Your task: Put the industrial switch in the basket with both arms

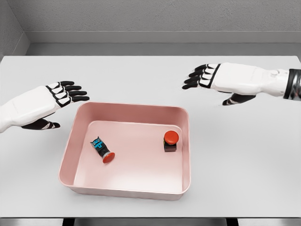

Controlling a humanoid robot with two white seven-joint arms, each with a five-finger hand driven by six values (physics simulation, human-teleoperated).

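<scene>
A pink basket (131, 109) sits on the white table, near its front edge. Inside it, at the right, an industrial switch (170, 141) stands upright: a black base with a red button on top. At the left of the basket floor lies a second switch (102, 150) on its side, black and blue with a red cap. My left hand (63, 94) hovers over the table just left of the basket's far left corner, fingers spread, holding nothing. My right hand (207, 77) hovers beyond the basket's far right corner, fingers extended, empty.
The white table (244, 155) stretches to a grey wall at the back. Its front edge runs just below the basket.
</scene>
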